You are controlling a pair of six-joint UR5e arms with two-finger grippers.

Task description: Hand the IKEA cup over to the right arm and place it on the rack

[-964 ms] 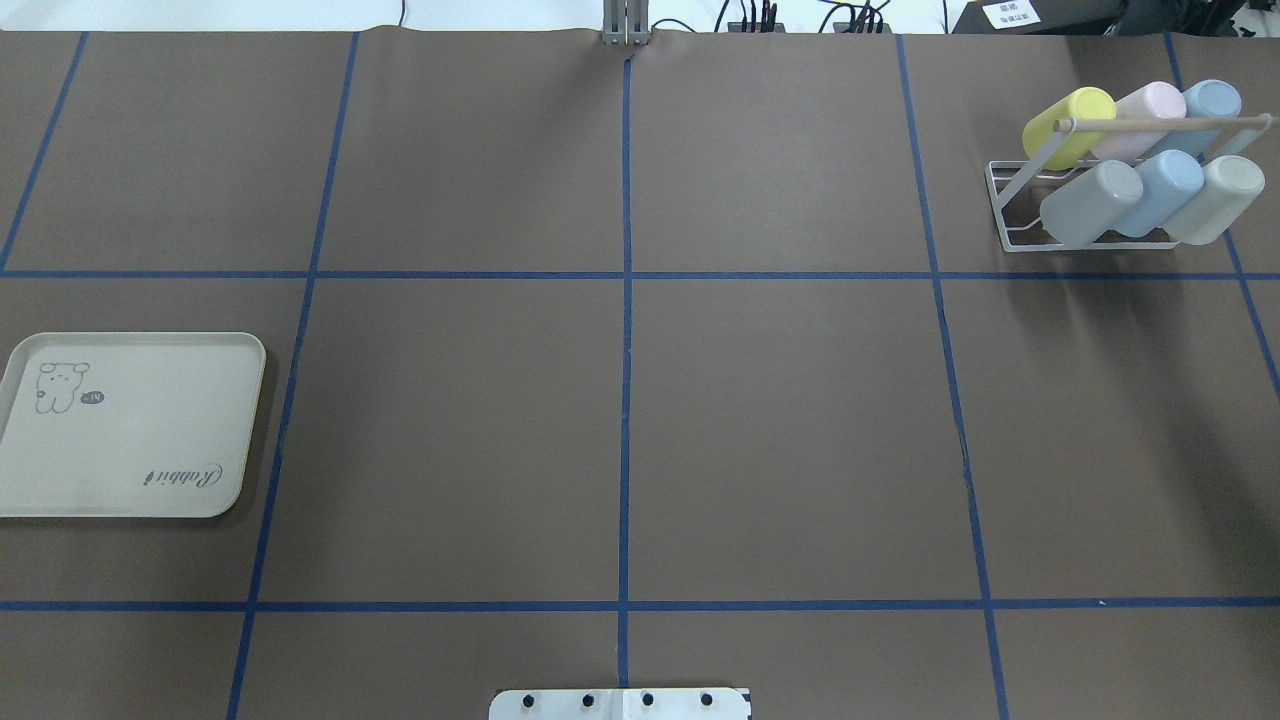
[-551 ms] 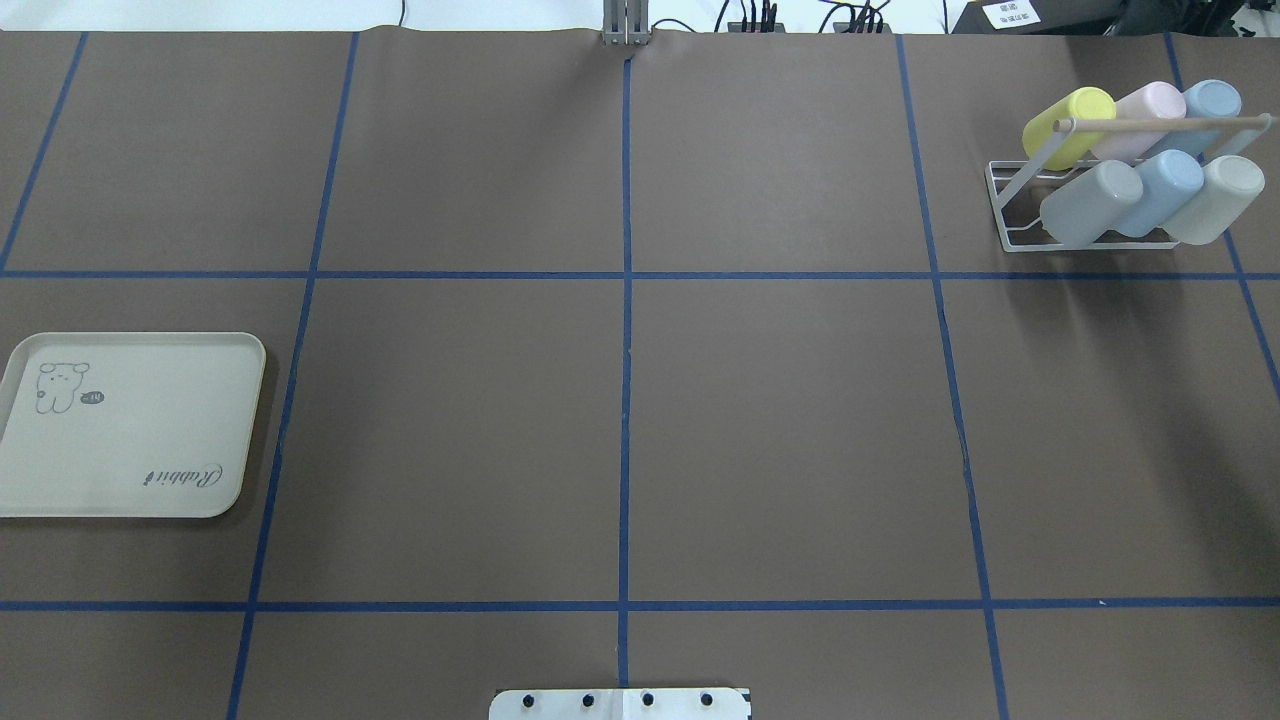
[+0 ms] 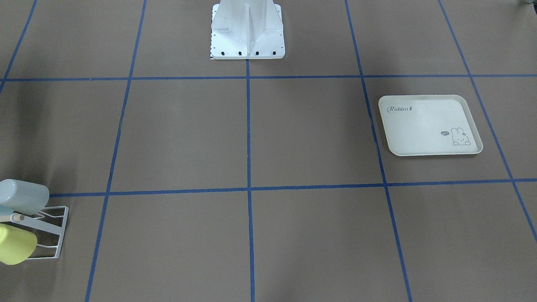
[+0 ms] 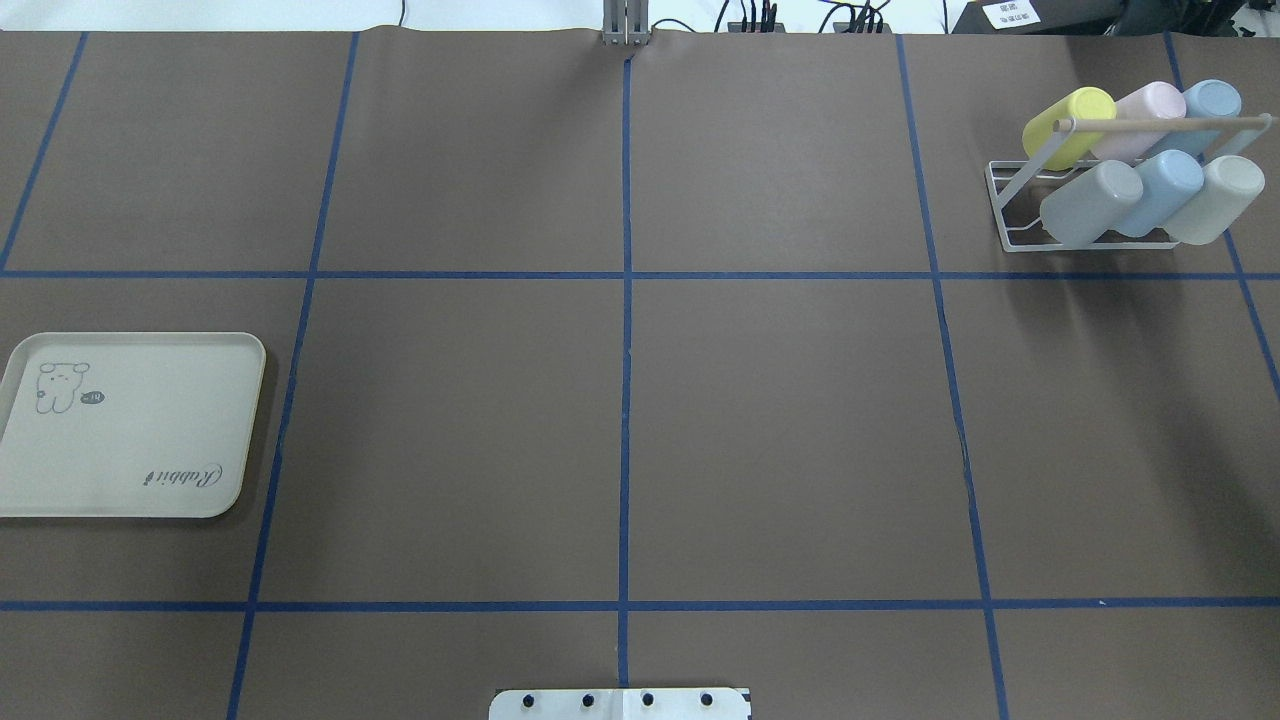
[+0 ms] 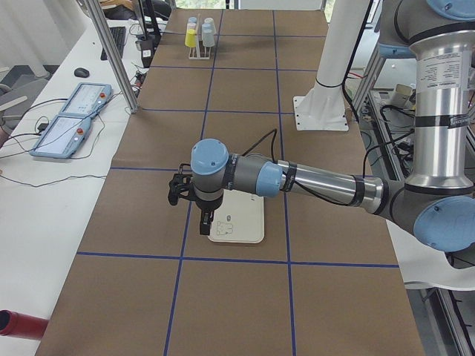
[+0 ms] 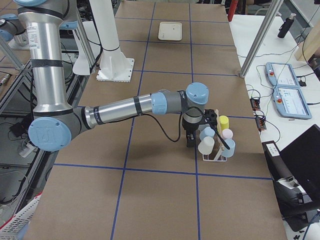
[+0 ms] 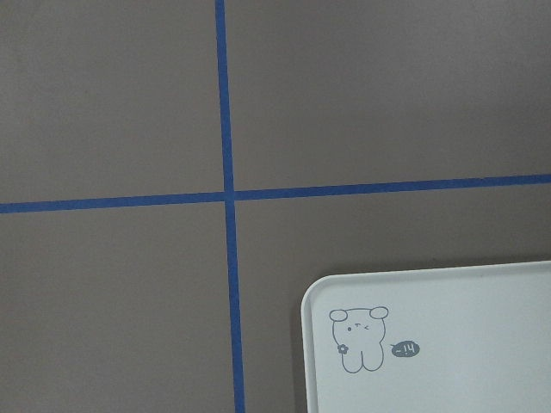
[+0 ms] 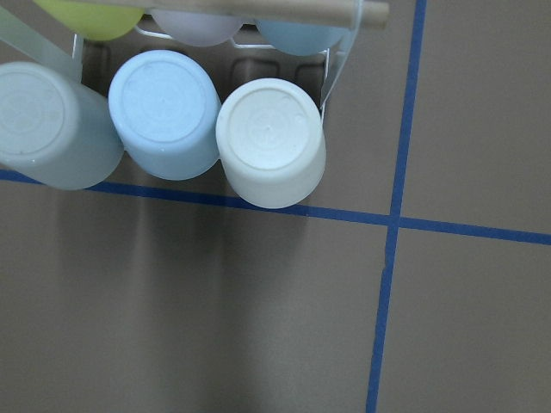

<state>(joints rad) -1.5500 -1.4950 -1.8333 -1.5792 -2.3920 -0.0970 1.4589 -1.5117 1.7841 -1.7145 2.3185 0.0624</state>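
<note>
The white wire rack (image 4: 1001, 200) stands at the table's far right and holds several cups lying on their sides. Its front row is a grey cup (image 4: 1090, 203), a blue cup (image 4: 1165, 190) and a cream cup (image 4: 1215, 198). Yellow, pink and blue cups lie behind them. In the right wrist view the cream cup (image 8: 271, 142) lies straight below the camera. My right arm (image 6: 125, 107) reaches to the rack, with its gripper (image 6: 190, 141) close beside the front cups. My left gripper (image 5: 194, 204) hangs over the tray. I cannot tell whether either gripper is open or shut.
The cream rabbit-print tray (image 4: 130, 425) lies at the left edge with nothing on it. The robot's white base (image 3: 247, 29) stands mid-table on the near side. Blue tape lines grid the brown table. Tablets and cables lie on side benches beyond the table.
</note>
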